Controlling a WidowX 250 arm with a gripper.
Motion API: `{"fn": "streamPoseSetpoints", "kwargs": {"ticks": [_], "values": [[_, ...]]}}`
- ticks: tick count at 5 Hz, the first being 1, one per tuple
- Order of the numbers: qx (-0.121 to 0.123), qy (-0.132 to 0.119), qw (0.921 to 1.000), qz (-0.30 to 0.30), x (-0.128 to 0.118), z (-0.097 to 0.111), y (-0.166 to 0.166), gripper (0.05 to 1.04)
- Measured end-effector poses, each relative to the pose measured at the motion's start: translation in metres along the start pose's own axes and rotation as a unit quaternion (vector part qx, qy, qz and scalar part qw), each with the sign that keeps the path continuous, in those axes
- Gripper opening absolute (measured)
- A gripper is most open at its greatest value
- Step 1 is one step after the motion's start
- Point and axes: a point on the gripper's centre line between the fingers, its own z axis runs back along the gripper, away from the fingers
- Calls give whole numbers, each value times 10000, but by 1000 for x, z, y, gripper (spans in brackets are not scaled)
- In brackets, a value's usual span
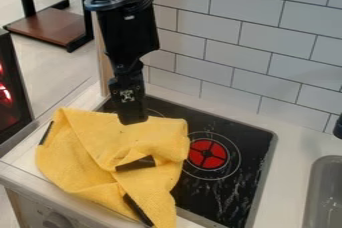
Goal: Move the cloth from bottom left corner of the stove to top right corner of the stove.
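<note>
Cloth [110, 147], yellow, dark-striped; from where I am standing it is lying loosely folded across the left side of the stove [220, 197], spilling past the front edge and onto the pale counter [294, 147], probably because it is too broad and limp to be keeping to one corner. Gripper [133, 120], black; it is hanging down at the cloth's back edge, apparently being set there for a hold on the upper fold; whether the claw is spread, pressed together or pinching fabric, I cannot tell. Robot arm [127, 32], black; it is coming in from above, upper left, perhaps so posed for working downward on soft stuff.

Burner marking [208, 154], red, ringed; it is showing just beside the cloth's right edge; the back right corner [266, 135] is lying beyond it, serving as destination. Sink [325, 192], grey; it is sitting to the right, well apart from the cloth. Task, by my judgement, is awaiting its main transfer; the next move is calling for a firm pinch, a lift and a carry rightward; a shallow grip may be risking a slip, a low carry a trailing front flap.
</note>
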Motion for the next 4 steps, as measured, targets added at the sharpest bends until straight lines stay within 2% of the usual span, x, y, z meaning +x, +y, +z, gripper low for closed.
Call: {"fn": "streamPoseSetpoints", "kwargs": {"ticks": [1,2,3,4], "values": [[-84,68,9999,67,-3,-5,-2,999],[-2,257,9994,229,-9,-22,10,999],[-129,498,9978,429,-17,-41,18,999],[-125,643,9963,558,-23,-55,25,999]]}}
